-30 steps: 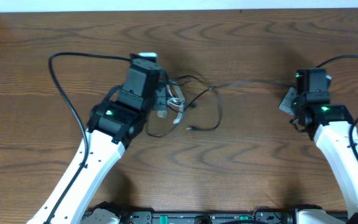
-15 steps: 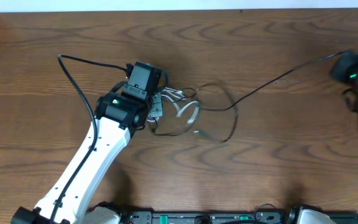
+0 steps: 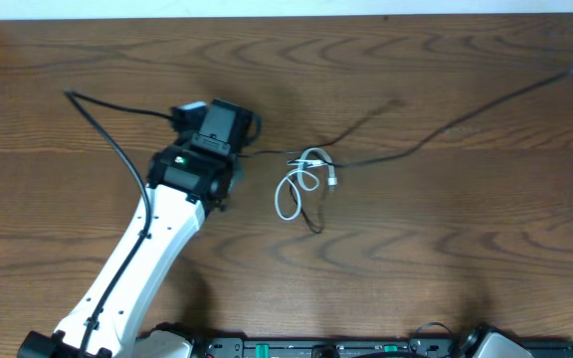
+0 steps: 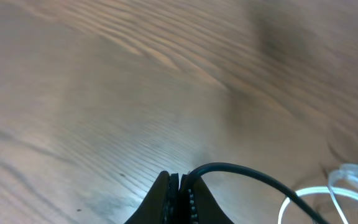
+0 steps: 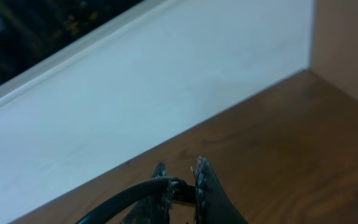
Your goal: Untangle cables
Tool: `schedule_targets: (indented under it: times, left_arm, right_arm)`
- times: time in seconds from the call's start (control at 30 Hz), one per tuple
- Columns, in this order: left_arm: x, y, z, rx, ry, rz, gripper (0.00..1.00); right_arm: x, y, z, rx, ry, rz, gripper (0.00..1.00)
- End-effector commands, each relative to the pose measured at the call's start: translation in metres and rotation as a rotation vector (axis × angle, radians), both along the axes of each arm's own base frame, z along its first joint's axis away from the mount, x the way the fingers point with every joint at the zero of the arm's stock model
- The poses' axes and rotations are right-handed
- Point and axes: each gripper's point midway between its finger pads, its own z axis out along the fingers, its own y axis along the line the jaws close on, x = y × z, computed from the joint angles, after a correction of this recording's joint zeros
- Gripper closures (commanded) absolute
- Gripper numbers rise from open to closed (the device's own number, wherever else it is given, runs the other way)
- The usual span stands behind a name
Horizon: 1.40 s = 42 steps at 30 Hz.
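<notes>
- Left tool (image 4: 178, 182): jaws pressed together on 1 end of a short black cable (image 3: 416, 145). Nothing else is in it.
- Right tool (image 5: 182, 168): outside the overhead view. The wrist view shows its jaws nearly closed on a black cord, judged to be the long black cable's far end.
- Black cable: sagging in 1 curve over the table (image 3: 466, 249), running from the white coil toward 2 o'clock and out of frame.
- White cable (image 3: 298, 185): a loose coil at 4 o'clock from the left tool. It meets the black line at the coil's 12 o'clock; cannot tell whether it is hooked there.
- Black strand (image 3: 312, 223): sits at the coil's 6 o'clock. Cannot tell whether it is a separate cable.
- Judgement: roughly halfway. The long black cable is mostly drawn out of the knot. The white coil and the strand are not yet separated, and nothing is laid out apart.
</notes>
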Motion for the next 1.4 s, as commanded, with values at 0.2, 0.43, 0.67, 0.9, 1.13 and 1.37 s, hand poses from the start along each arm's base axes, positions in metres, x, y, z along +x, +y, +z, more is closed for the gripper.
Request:
schedule_targets:
  times: [0.2, 0.43, 0.67, 0.9, 1.13, 1.37]
  left_arm:
    - [0.003, 0.057, 0.011, 0.01, -0.077, 0.275, 0.93]
    - [-0.004, 0.07, 0.008, 0.008, -0.061, 0.335, 0.93]
    - [-0.003, 0.041, -0.004, -0.16, -0.009, 0.279, 0.92]
    - [0.002, 0.001, -0.009, -0.266, 0.045, 0.077, 0.93]
    - [-0.002, -0.007, -0.01, -0.249, 0.069, 0.016, 0.93]
    - [-0.003, -0.012, -0.012, -0.274, 0.081, 0.004, 0.93]
  right_arm:
    - [-0.046, -0.072, -0.012, 0.049, 0.066, -0.322, 0.99]
    - [-0.088, -0.119, -0.04, 0.118, 0.155, -0.601, 0.99]
    - [-0.075, -0.119, -0.064, 0.161, 0.217, -0.525, 0.99]
    - [-0.014, -0.067, -0.076, 0.125, 0.216, -0.11, 0.96]
    - [0.002, -0.036, -0.12, 0.177, 0.358, 0.004, 0.44]
    - [0.001, 0.018, -0.161, 0.248, 0.538, 0.151, 0.36]
